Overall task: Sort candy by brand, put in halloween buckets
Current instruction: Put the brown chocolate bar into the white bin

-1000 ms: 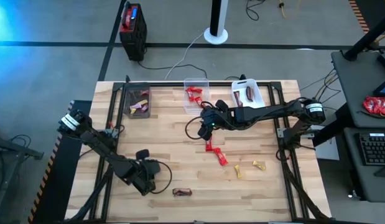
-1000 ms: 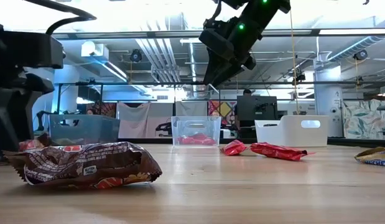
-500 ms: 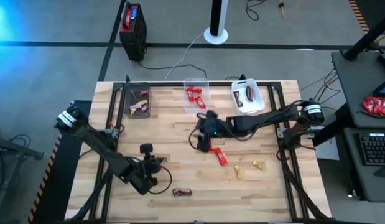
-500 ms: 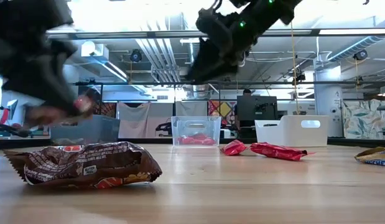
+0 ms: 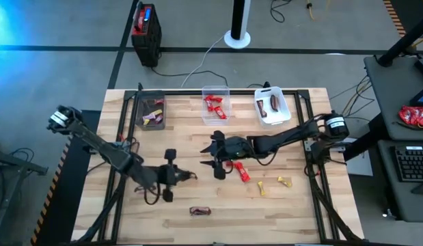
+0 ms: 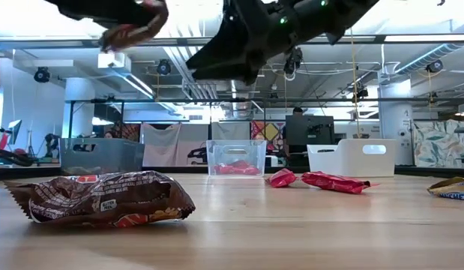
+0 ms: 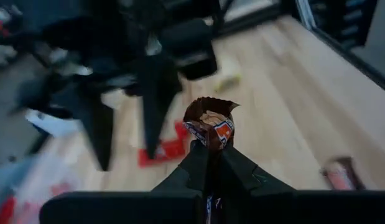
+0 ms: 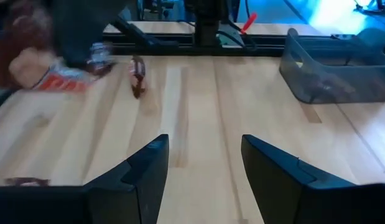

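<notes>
My left gripper hovers over the table's middle-left, shut on a small dark brown candy, which also shows at the top of the low view. My right gripper is open above the table's centre, just left of two red bars; its fingers stand apart with bare wood between them. Another brown bar lies flat near the near edge. Two yellow pieces lie to the right. The grey bin, clear bin and white bin stand along the far edge. My left gripper pinches the brown candy between its two fingers by its lower end. The crimped free end sticks out past the fingertips. The fingers lie roughly level, pointing toward the table's right. The candy is lifted clear of the table.
A black-and-red box stands on the floor beyond the far edge. The two grippers face each other closely over the table's middle. Bare wood lies at the near left and near right. A person stands far behind the table.
My left gripper has risen from the near-left part of the table and swung right toward the middle, carrying the brown candy up clear of the wood. My right gripper has moved from beside the clear bin toward the near edge, to just left of the red bars.
</notes>
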You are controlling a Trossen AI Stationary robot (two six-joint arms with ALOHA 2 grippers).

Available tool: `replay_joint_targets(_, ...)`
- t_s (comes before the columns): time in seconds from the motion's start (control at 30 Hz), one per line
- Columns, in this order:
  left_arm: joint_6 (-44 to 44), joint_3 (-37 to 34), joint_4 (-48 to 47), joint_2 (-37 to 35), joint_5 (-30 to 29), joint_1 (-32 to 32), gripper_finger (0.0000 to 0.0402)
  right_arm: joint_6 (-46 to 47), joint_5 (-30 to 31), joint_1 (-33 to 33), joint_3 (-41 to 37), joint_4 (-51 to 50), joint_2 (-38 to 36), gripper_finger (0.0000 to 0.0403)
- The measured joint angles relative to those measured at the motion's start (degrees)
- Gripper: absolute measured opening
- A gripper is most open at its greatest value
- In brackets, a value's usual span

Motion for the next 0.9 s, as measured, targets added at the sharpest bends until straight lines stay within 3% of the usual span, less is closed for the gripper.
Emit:
replay_joint_targets(0.33,1.34,-12.60,20.17,-4.28,-3.46,5.81,0.0002,3.94,0.51,1.09,0.03,5.27,-0.81,0.0196)
replay_joint_targets(0.47,1.91,-12.63,21.29,-2.87,-3.92,6.20,0.0002,3.86,1.55,1.07,-0.10,8.04,-0.51,0.0196)
replay_joint_targets(0.63,2.34,-12.68,21.70,-1.03,-9.44,6.44,0.0002,4.40,1.57,1.07,0.09,10.75,-0.77,0.0196)
replay_joint_targets(0.9,9.01,-11.57,30.17,2.10,-9.47,6.55,0.0002,6.56,1.60,0.94,0.11,12.80,1.15,0.0196)
